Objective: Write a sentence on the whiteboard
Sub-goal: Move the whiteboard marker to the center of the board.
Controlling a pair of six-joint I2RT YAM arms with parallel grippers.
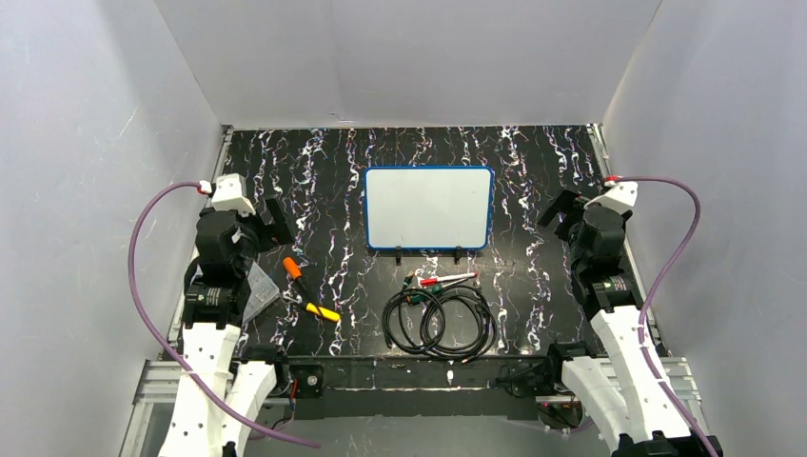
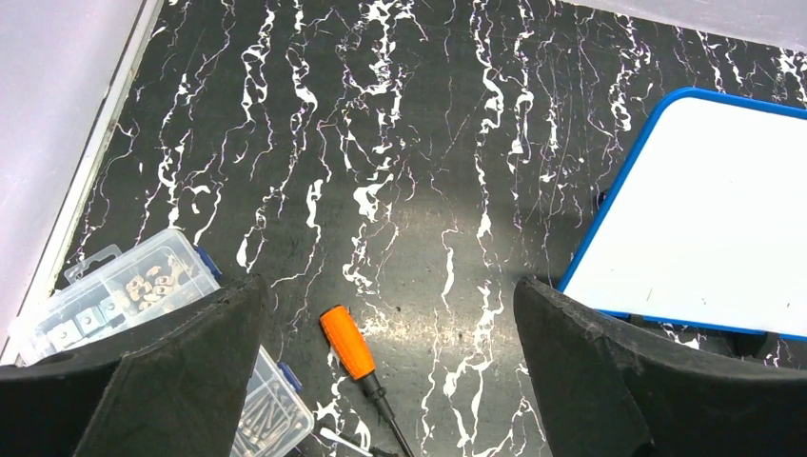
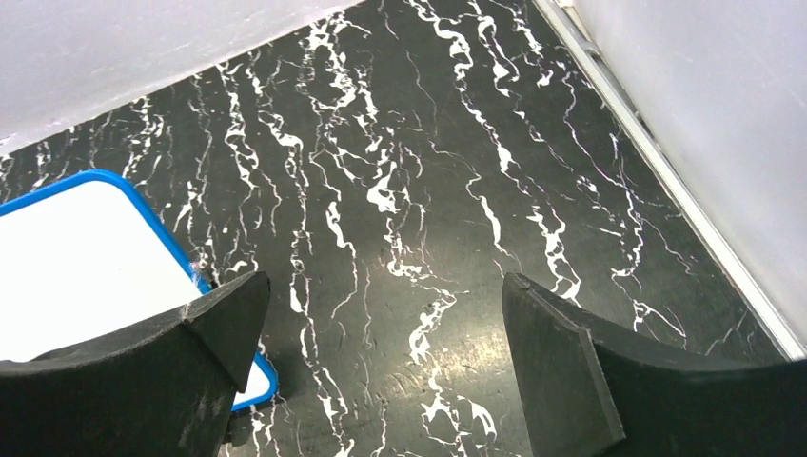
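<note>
The whiteboard [image 1: 429, 208] lies flat at the table's middle, blue-framed, with two black clips on its near edge. Its surface is blank; no sentence shows on it. It also shows in the left wrist view [image 2: 699, 219] and the right wrist view [image 3: 81, 257]. A red marker [image 1: 445, 280] lies just in front of the board. My left gripper [image 1: 276, 221] is open and empty, left of the board, above bare table [image 2: 390, 295]. My right gripper [image 1: 560, 211] is open and empty, right of the board [image 3: 381, 290].
An orange-handled screwdriver [image 1: 297, 274] with a yellow piece near its tip lies at front left, also in the left wrist view [image 2: 349, 345]. A clear parts box [image 2: 124, 286] sits by the left arm. Coiled black cables [image 1: 440, 322] lie in front of the marker. White walls enclose the table.
</note>
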